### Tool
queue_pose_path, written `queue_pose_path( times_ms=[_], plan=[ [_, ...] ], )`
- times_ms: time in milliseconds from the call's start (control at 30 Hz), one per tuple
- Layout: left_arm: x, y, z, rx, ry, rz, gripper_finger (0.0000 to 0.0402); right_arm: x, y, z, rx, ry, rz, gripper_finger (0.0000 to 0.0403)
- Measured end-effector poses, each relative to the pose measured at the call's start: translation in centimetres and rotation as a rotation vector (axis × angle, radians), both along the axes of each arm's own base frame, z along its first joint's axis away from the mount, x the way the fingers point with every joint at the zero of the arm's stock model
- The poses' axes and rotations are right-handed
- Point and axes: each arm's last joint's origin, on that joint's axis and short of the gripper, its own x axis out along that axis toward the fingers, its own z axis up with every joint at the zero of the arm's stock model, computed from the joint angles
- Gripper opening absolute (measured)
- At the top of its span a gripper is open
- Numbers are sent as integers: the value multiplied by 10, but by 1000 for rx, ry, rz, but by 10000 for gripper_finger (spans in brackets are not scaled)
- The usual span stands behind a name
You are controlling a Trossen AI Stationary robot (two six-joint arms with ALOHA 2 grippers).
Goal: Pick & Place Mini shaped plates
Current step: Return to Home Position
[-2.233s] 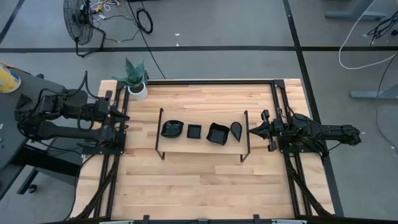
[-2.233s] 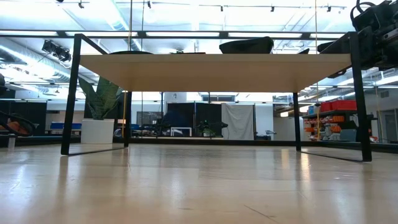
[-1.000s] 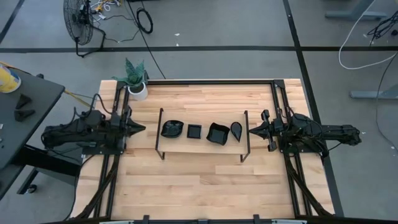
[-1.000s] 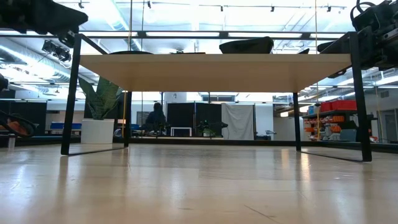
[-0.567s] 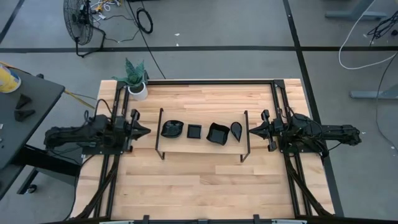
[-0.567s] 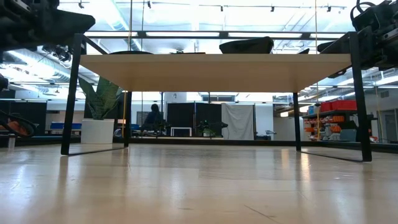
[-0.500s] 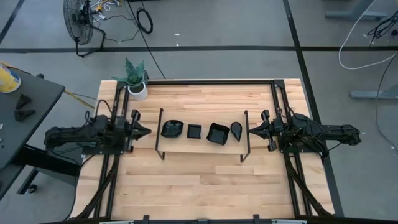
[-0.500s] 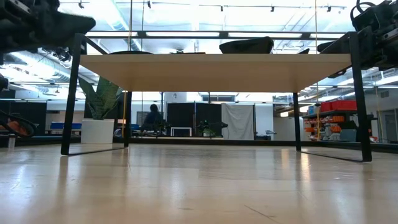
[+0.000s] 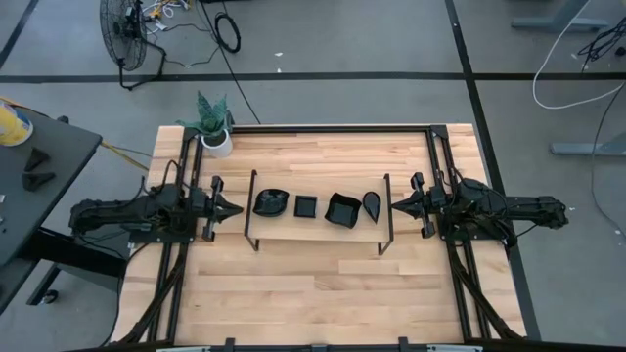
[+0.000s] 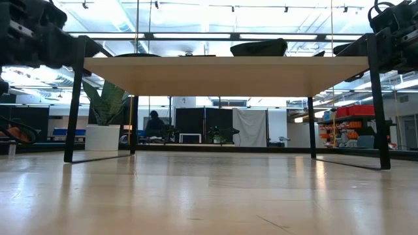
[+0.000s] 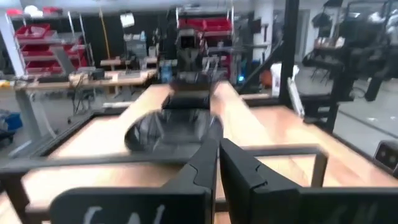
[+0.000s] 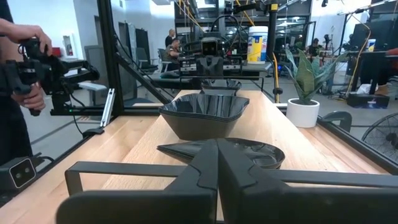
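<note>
Mini shaped plates (image 9: pixel 305 206) on shelf (image 9: pixel 315 231)

Black mini plates (image 9: pixel 306 206) (four piles) along shelf (image 9: pixel 315 230)

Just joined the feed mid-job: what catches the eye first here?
A row of four glossy black mini plate stacks sits on a raised light wooden shelf at the middle of the wooden table. The left gripper and right gripper, both shut, point at the shelf's two ends. A white pot with a green plant stands at the table's far left corner.
</note>
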Motion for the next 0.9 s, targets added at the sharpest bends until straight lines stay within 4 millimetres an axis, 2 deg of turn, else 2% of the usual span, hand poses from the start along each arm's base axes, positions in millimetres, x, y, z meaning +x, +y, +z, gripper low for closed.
queue_pose_path(
  times_ms=[200, 900],
  plan=[
    [0, 0, -3, -54, 39, 5, 25, 0, 0, 0, 3, 0, 0, 2],
    [0, 0, -1, -47, 11, 14, 25, 0, 0, 0, 2, 0, 0, 2]
  ],
)
